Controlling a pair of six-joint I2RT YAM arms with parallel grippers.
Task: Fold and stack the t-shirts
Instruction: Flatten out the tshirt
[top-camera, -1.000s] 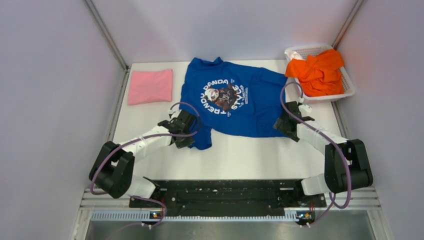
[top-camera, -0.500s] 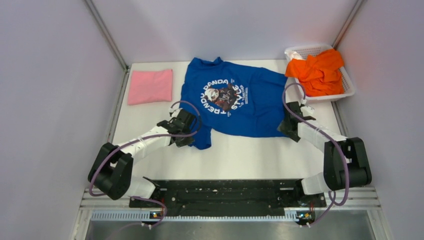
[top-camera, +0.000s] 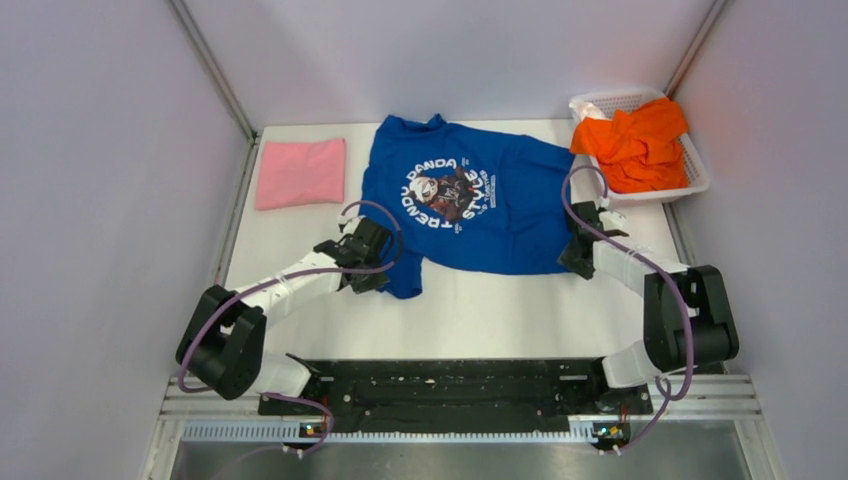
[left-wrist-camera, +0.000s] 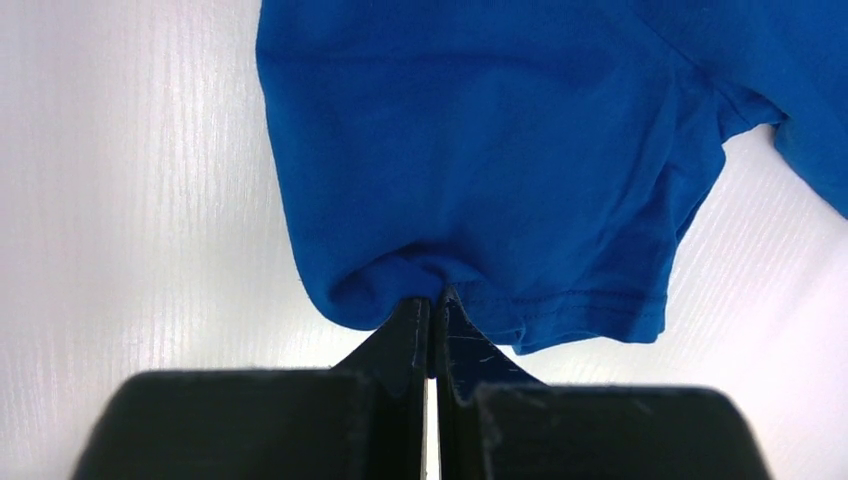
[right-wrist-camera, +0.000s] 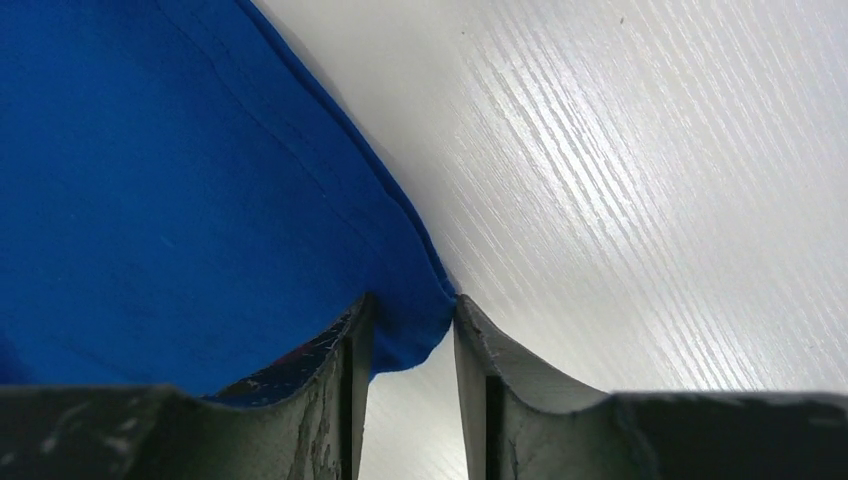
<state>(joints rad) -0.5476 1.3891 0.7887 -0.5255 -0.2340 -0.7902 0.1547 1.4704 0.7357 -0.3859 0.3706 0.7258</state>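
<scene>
The royal-blue t-shirt (top-camera: 500, 215) with a round panda print lies spread print-up in the middle of the table. My left gripper (top-camera: 382, 268) is shut on the blue shirt's near-left flap; in the left wrist view the closed fingertips (left-wrist-camera: 433, 300) pinch a bunched fold of the hem (left-wrist-camera: 480, 150). My right gripper (top-camera: 566, 258) is low at the shirt's near-right corner. In the right wrist view its jaws (right-wrist-camera: 408, 305) are apart, with the blue corner (right-wrist-camera: 150, 180) lying between them. The pink t-shirt (top-camera: 300, 172) lies folded at the far left. The orange t-shirt (top-camera: 640, 145) is crumpled in the basket.
The white mesh basket (top-camera: 703, 178) stands at the far right corner, close beyond my right gripper. Grey walls close in the table on the left, right and back. Bare white tabletop (top-camera: 500, 310) lies between the shirt and the arm bases.
My right gripper has shifted slightly right and away from me along the shirt's near-right corner. The left gripper and the shirts have barely moved.
</scene>
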